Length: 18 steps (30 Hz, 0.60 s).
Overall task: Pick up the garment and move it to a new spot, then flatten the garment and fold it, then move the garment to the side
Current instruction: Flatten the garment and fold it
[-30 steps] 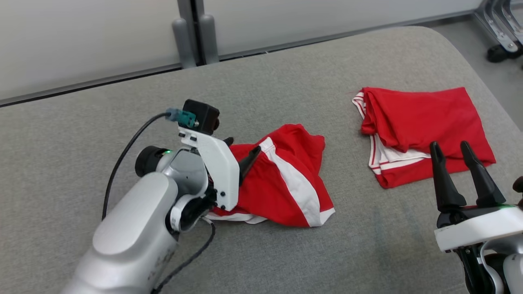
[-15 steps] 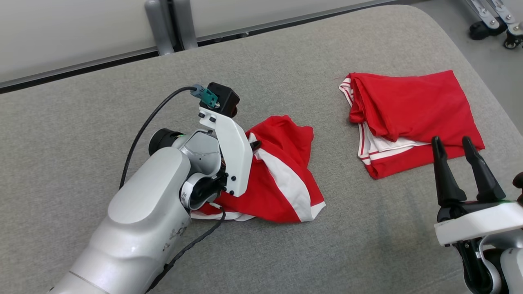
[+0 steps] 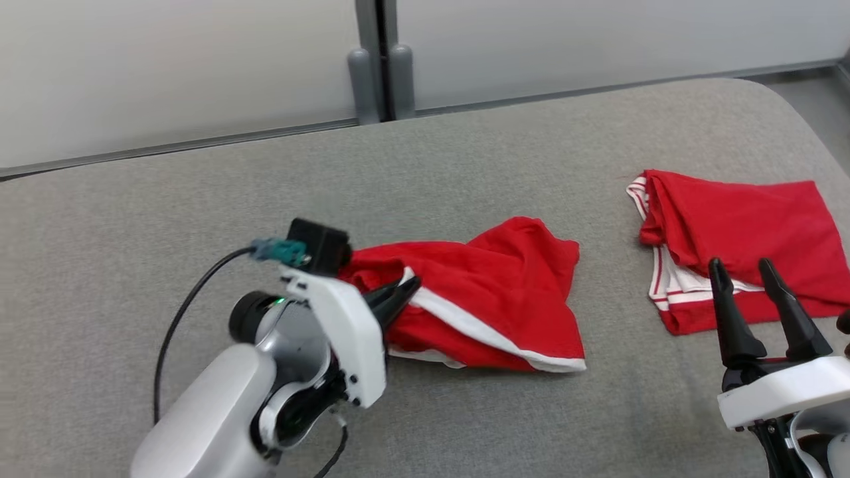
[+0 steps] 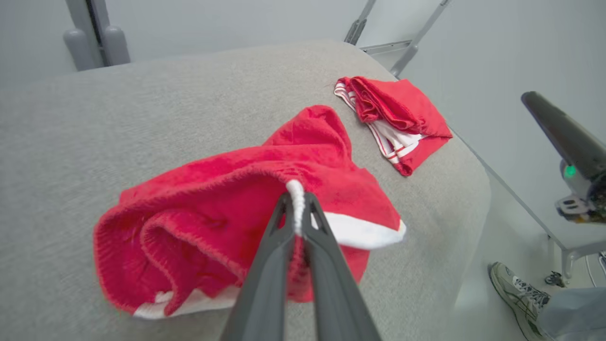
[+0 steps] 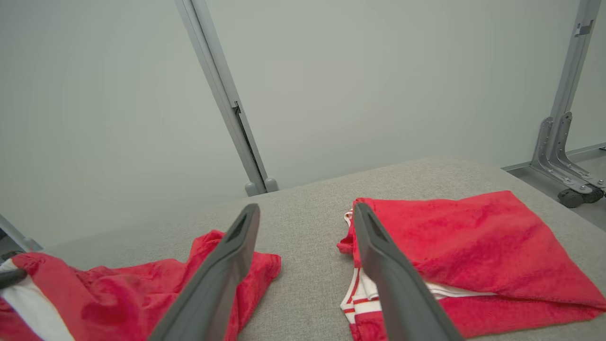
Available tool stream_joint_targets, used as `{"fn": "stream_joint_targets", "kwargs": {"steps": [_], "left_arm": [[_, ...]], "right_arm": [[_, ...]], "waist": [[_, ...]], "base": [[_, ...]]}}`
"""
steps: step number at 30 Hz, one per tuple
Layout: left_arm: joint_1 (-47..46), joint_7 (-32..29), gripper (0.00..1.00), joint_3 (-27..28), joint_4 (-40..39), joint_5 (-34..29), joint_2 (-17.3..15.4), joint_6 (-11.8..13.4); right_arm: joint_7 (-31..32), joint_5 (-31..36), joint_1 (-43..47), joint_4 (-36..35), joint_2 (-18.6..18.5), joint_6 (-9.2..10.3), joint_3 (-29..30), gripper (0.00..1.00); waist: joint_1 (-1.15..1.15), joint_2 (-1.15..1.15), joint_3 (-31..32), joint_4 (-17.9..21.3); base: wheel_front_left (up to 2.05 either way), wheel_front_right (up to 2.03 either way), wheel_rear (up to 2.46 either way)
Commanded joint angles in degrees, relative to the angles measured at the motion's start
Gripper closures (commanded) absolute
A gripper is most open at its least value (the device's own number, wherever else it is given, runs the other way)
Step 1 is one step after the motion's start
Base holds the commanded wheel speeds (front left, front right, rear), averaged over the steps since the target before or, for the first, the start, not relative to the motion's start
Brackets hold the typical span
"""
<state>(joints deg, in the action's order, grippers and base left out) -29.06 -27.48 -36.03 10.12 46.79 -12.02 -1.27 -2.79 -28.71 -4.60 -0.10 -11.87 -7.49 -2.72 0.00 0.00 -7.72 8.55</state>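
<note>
A grey fabric-covered counter (image 3: 465, 153) stands before pale wall panels (image 3: 166, 66) that meet at 2 grey posts (image 3: 378, 73). The garment (image 3: 505, 292), a crumpled red piece with a white band, lies near the middle of the counter. Its left end is gathered up into the left gripper (image 4: 298, 199). In the left wrist view the 2 dark fingers are pressed together on the fabric, pinching it just where the white band meets the red edge. From that pinch the cloth slopes away and down, and its far and right parts rest on the counter, with the white-trimmed hem nearest the robot. Well apart to the right lies a folded red piece (image 3: 744, 219) with white striped trim along its left edge. The right gripper (image 3: 742, 265) hangs at the near right of the counter, just in front of this folded piece. Its 2 fingers are spread wide and point away from the robot with nothing between them. In the left wrist view a person's shoe (image 4: 518, 296) shows on the floor beyond the counter's rounded corner.
</note>
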Motion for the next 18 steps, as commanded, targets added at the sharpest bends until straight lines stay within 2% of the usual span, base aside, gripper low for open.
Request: {"fn": "stream_joint_targets", "kwargs": {"steps": [1,6,10,13,18], "left_arm": [[4.0,0.9,1.0,1.6,-3.7,1.1,-2.0,1.5],[15.2,2.8,1.0,5.2,-13.4,1.8,-7.9,6.6],[22.3,5.9,1.0,7.1,-15.6,1.1,-10.8,8.9],[25.5,9.2,1.0,8.1,-14.2,0.0,-12.0,9.2],[27.9,13.1,1.0,8.7,-9.6,0.2,-11.3,8.7]], "right_arm": [[0.7,0.2,1.0,-0.5,-0.4,-0.02,0.4,0.0],[1.7,0.6,2.3,-1.6,-0.2,-0.02,1.3,0.0],[2.3,0.9,2.9,-1.8,-0.3,-0.02,1.5,0.0],[2.7,0.9,3.2,-2.0,-0.6,-0.02,1.8,0.0],[3.3,1.1,3.9,-1.8,-1.0,-0.02,2.3,0.0]], "waist": [[0.0,0.0,2.5,-3.3],[0.0,0.0,2.8,-5.3],[0.0,0.0,2.4,-6.1],[0.0,0.0,2.3,-6.5],[0.0,0.0,3.0,-6.9]], "base": [[0.0,0.0,0.0],[0.0,0.0,0.0],[0.0,0.0,0.0],[0.0,0.0,0.0],[0.0,0.0,0.0]]}}
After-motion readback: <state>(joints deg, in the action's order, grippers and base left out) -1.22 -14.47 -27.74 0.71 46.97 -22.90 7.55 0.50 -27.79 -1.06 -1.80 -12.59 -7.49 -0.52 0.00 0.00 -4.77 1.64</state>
